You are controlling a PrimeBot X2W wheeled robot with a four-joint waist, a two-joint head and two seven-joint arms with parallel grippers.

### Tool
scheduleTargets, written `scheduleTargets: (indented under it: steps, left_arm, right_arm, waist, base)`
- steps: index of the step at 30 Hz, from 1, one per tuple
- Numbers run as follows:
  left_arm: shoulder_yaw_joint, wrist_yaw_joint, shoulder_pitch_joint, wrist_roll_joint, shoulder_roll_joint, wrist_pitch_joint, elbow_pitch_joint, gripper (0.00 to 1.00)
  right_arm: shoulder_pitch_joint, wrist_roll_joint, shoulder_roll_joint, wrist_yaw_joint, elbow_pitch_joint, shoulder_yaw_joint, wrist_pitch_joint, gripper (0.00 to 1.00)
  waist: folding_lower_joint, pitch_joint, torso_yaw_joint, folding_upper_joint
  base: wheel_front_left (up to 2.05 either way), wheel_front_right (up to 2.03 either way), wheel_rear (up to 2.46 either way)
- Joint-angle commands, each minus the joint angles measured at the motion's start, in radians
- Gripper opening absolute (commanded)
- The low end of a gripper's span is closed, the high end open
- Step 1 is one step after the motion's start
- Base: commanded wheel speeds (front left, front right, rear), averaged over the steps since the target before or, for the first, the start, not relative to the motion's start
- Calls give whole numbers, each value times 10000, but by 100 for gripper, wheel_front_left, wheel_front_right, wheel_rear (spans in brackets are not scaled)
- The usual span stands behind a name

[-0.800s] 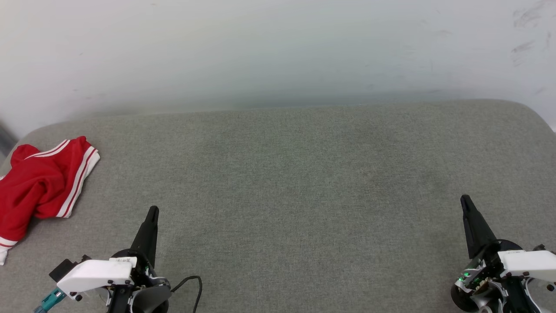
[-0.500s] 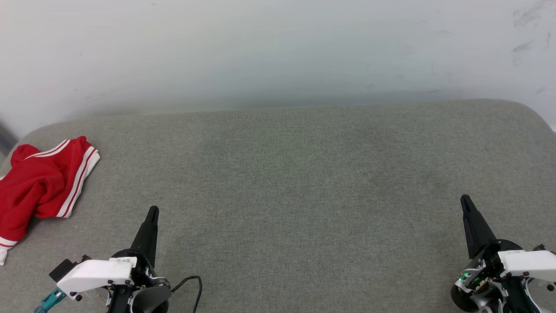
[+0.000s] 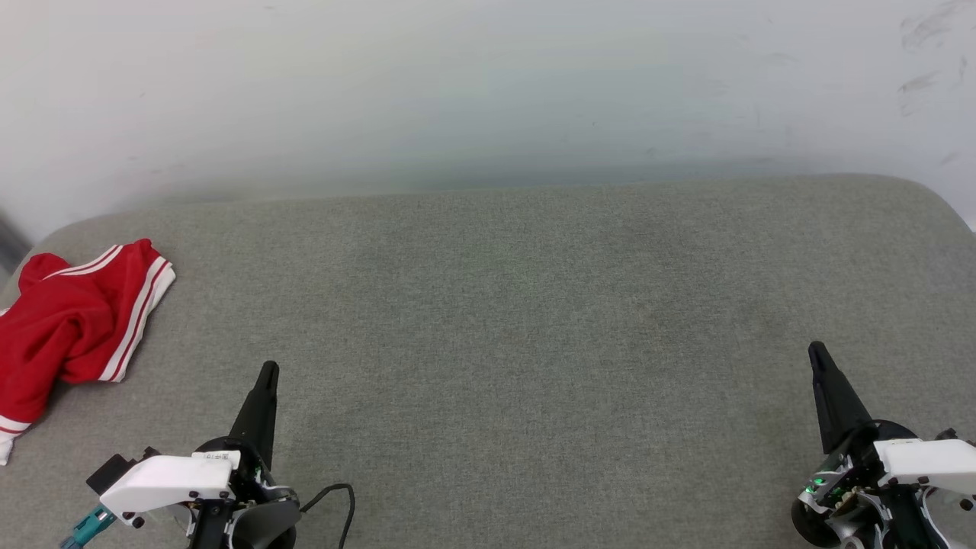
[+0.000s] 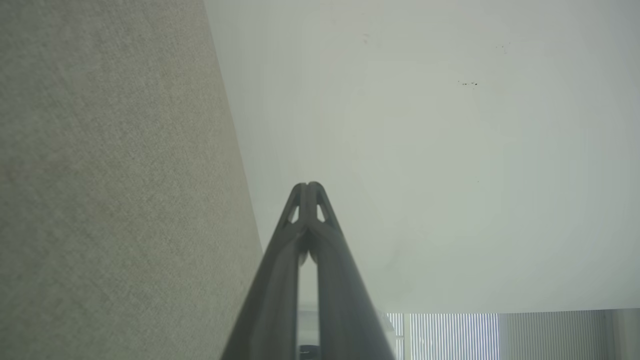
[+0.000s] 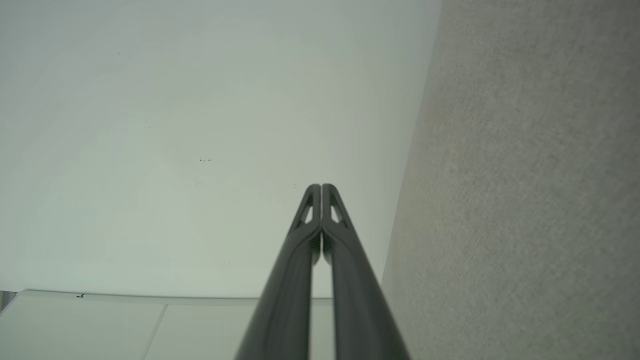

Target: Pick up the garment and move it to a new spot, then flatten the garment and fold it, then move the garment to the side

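The garment (image 3: pixel 69 328) lies crumpled at the far left of the head view, about halfway down the frame, on the grey fabric-covered worktop (image 3: pixel 496 343). It is a red heap with white-and-red striped trim along its right edge, and the frame's left border cuts part of it off.

The left gripper (image 3: pixel 267 371) sits at the lower left, its dark jaws pointing up the frame and leaning slightly right, well apart from the garment. The right gripper (image 3: pixel 816 352) sits at the lower right, jaws pointing up and leaning slightly left.

In each wrist view the jaws are pressed together tip to tip with nothing between them. The pale wall (image 3: pixel 457 91) lies ahead, and the worktop runs along one side — the left of the left wrist view, the right of the right wrist view.
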Motion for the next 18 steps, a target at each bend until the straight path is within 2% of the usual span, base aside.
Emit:
scheduleTargets:
  steps: [1, 14, 15, 16, 17, 18]
  left_arm:
    - [29, -30, -66, 16, -17, 42, 1, 0]
    - [28, -30, -66, 16, -17, 41, 0, 0]
    - [-2, 0, 4, 5, 0, -6, 5, 100]
    - [-16, 4, 36, 8, -4, -20, 69, 100]
    - [-29, 4, 107, 10, -15, -32, 160, 0]
    - [-40, 4, 209, 9, -25, -32, 249, 100]
  right_arm:
    - [-109, -48, 34, -3, 8, 3, 4, 0]
    - [-109, -49, 34, -3, 8, 4, 3, 0]
    - [2, -2, 0, 0, 5, 2, -4, 100]
    - [44, -3, 2, 0, 63, 12, -11, 100]
    - [118, -4, 4, -2, 153, 21, -15, 0]
    - [219, -4, 6, -2, 245, 24, -14, 100]
  waist:
    - [0, 0, 0, 0]
    - [0, 0, 0, 0]
    - [0, 0, 0, 0]
    - [1, 0, 0, 0]
    - [1, 1, 0, 0]
    - [0, 2, 0, 0]
  base:
    - [0, 0, 0]
    - [0, 0, 0]
    - [0, 0, 0]
    - [0, 0, 0]
    - [0, 0, 0]
    - [0, 0, 0]
